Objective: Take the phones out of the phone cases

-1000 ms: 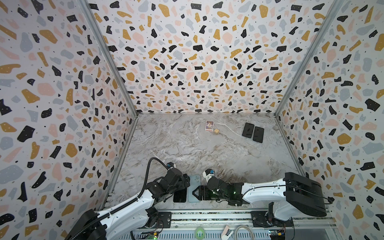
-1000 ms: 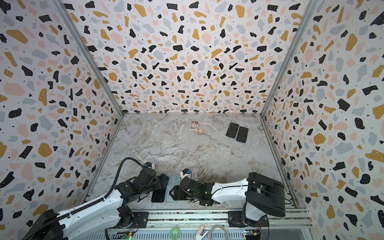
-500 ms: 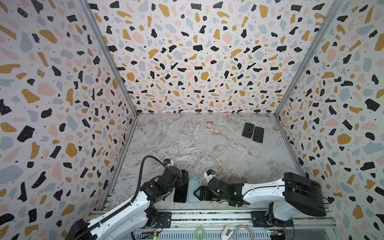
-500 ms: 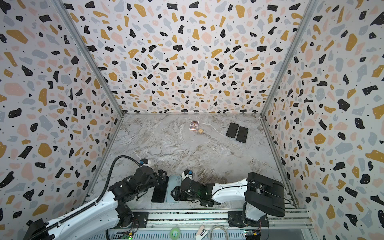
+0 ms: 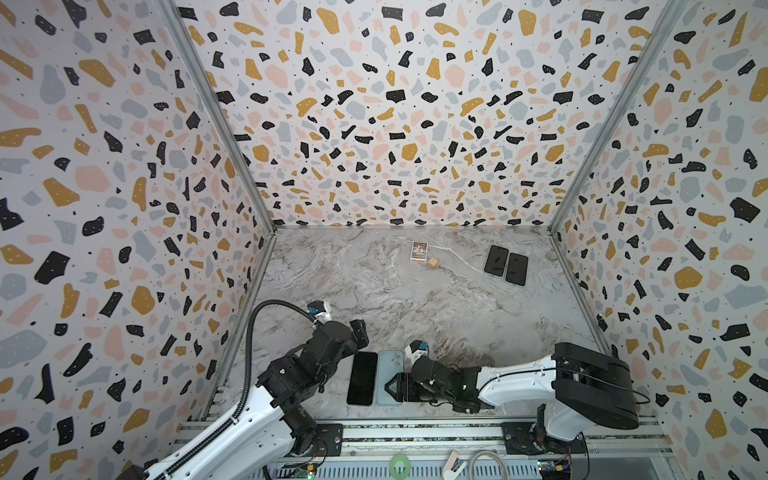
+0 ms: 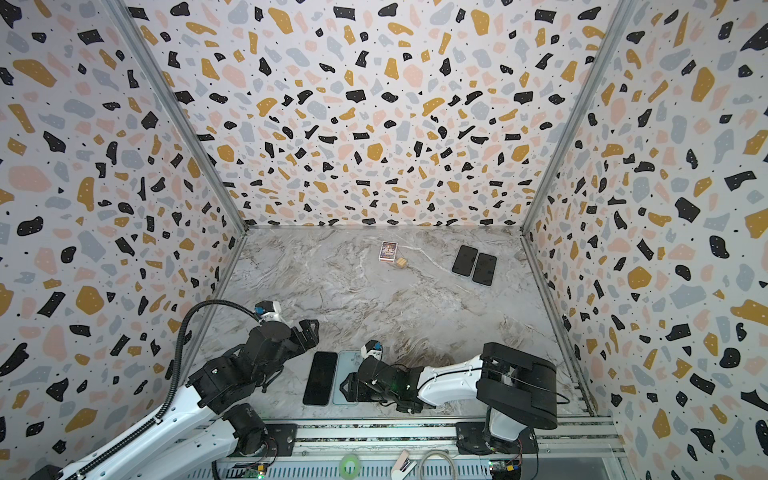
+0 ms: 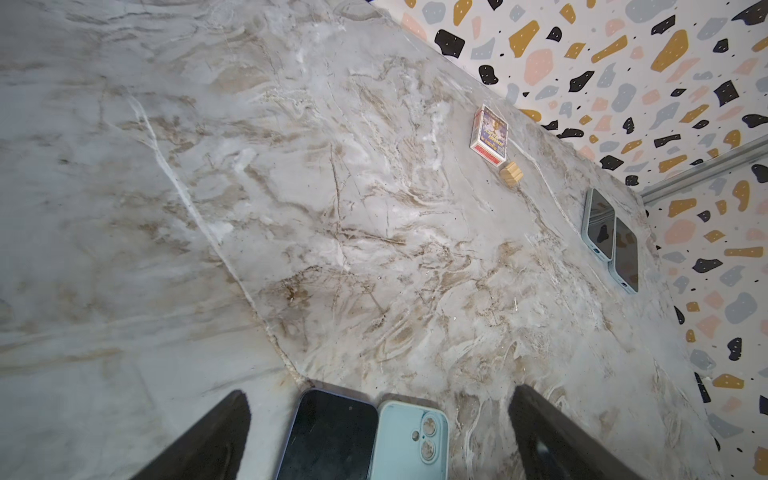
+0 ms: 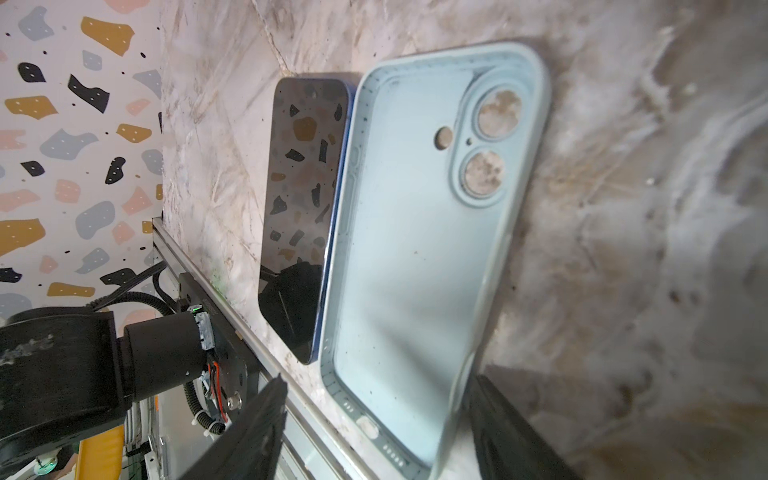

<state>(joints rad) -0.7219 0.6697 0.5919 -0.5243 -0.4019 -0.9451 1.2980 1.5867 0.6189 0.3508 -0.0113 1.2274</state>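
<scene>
Judging by how things lie, are we done with the extraction itself?

We think so. The phone [image 5: 362,378] lies flat and screen-up on the counter [image 5: 415,299], near its front edge. The phone case [image 5: 390,378] lies empty beside it, hollow side up, with the counter showing through its camera holes in the right wrist view. Their long edges run side by side, touching or very nearly.

So what is left for us?

As we read it, only the retreat. Both arms should lift away cleanly without nudging the phone back against the case or dragging the case along.

How do our grippers stand?

The left gripper [image 7: 380,395] is spread as wide as it goes and holds nothing. In the left wrist view its fingers [image 7: 216,432] frame the far ends of the phone and case without touching either. The right gripper [image 8: 378,380] is roughly half open, low at the port end of the case, with a finger on each side of it. We see a clear gap on the phone's side, so it is not clamped on the case. Whether the other finger brushes the rim, we cannot tell.

Then that one needs the care?

Yes. We would open it a little wider before raising it.
</scene>
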